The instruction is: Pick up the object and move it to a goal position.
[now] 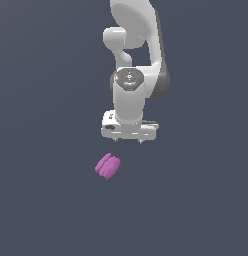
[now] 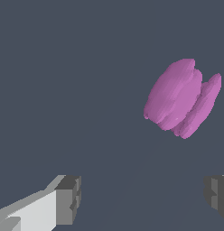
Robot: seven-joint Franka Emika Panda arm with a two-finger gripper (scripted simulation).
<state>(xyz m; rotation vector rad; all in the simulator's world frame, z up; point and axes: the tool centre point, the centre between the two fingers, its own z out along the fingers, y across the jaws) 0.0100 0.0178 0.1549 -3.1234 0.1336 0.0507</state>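
The object (image 1: 107, 166) is a small magenta-purple lumpy block with grooved segments, lying on the dark grey floor. In the exterior view my white gripper (image 1: 129, 141) hangs above it and a little toward the exterior view's right, pointing down, apart from the block. In the wrist view the object (image 2: 181, 98) lies beyond the fingertips, off toward one finger's side and not between them. The two grey fingertips (image 2: 68, 198) stand wide apart with nothing between them, so the gripper (image 2: 143, 196) is open and empty.
The plain dark grey floor (image 1: 46, 200) surrounds the block on all sides. The white arm (image 1: 136, 45) rises behind the gripper at the top of the exterior view. No goal marker shows.
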